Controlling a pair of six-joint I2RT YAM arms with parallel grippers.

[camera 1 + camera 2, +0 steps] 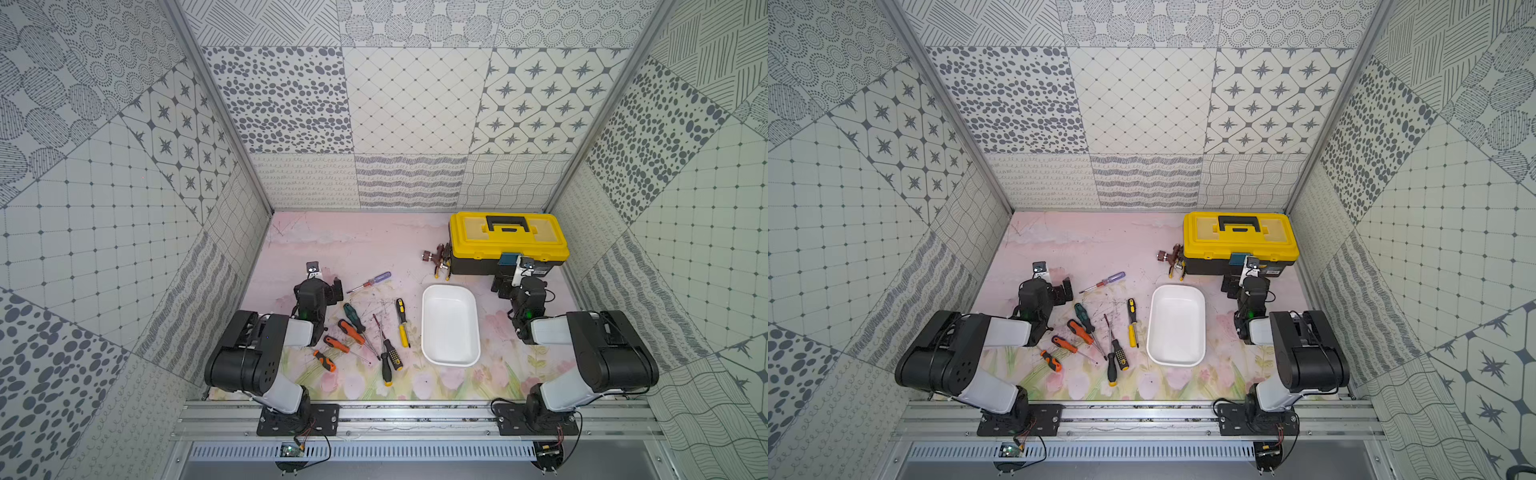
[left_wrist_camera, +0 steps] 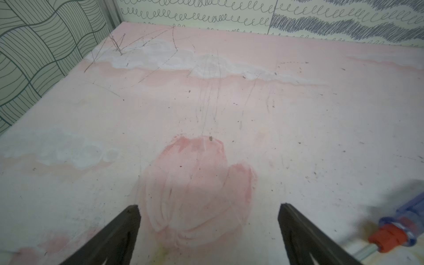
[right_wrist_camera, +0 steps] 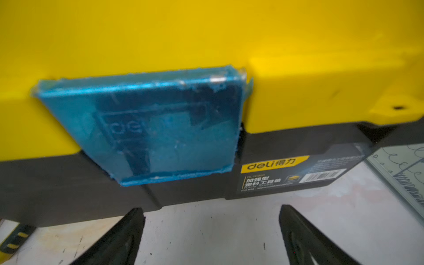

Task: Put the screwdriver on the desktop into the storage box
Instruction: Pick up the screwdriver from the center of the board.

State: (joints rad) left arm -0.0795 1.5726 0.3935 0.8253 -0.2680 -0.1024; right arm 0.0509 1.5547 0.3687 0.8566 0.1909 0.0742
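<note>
Here, a loose cluster of screwdrivers (image 1: 351, 331) lies flat on the surface (image 1: 332, 245), a pale pink sheet printed with tulips and marked with fine dark scratches. Their handles are orange, green, black and yellow. All of them lie outside the storage box (image 1: 451, 328).

A yellow-and-black screwdriver (image 1: 401, 322) is nearest the box, just beside its long wall and not touching it. A blue-handled screwdriver (image 1: 376, 281) lies a little apart at the far edge of the cluster.

The storage box is a shallow white tub with rounded corners and an open top. It sits to the right of the cluster, between the two arms.

The left tool (image 2: 210, 206) hangs low over a printed pink tulip. Its fingers are spread wide with nothing between them, and the blue handle shows nearby in the left wrist view.

The right tool (image 3: 212, 208) is also spread wide and holds nothing. It sits close in front of a yellow-lidded black toolbox (image 1: 507, 237), facing the blue latch (image 3: 146, 128).

Beside the toolbox sit a few small dark objects (image 1: 436, 259), possibly clamps, too small to tell.
</note>
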